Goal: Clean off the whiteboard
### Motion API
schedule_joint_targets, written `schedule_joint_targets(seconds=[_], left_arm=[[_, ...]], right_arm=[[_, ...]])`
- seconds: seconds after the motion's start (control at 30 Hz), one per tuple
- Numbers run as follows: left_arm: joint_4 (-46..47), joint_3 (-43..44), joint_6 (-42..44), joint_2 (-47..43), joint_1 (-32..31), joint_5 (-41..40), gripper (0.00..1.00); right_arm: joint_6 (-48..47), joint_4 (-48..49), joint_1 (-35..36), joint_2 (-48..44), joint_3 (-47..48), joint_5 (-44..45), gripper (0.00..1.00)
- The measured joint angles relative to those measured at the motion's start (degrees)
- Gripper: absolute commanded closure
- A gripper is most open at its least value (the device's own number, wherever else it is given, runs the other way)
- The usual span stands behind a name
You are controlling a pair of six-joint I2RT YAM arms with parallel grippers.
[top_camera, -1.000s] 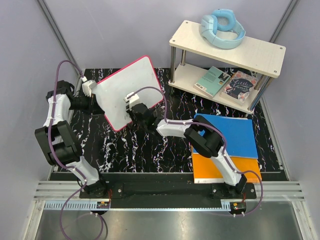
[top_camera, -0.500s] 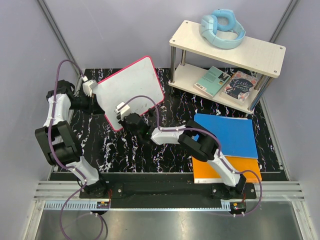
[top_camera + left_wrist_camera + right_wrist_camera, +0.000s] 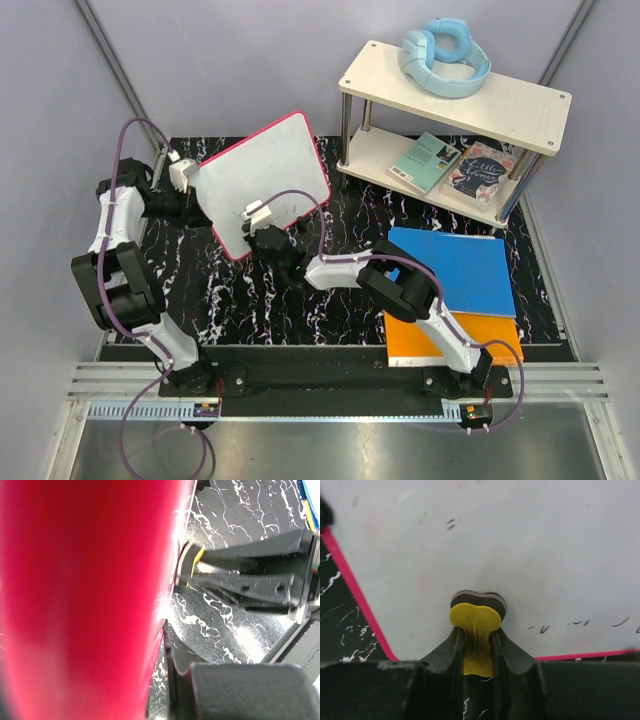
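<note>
The whiteboard [image 3: 265, 180] is seen tilted over the rear left of the desk [image 3: 250, 300], its left edge pinched by the left tool [image 3: 197, 200], while a yellow eraser [image 3: 475, 617], clamped in the right tool [image 3: 476, 637], is pressed to its front face near faint black marks [image 3: 544, 628].

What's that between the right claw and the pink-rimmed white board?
A small yellow eraser with a dark pad, pinched in the right claw and pressed against the flat white pink-rimmed whiteboard; the right wrist view shows it.
</note>
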Motion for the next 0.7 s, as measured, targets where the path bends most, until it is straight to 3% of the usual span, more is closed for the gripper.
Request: schedule_joint_targets(seconds=[0.7], left_arm=[[-0.4, 0.0, 0.0, 0.2, 0.0, 0.0, 1.00]], right_arm=[[7.5, -5.2, -16.2, -3.8, -1.0, 8.7, 1.00]])
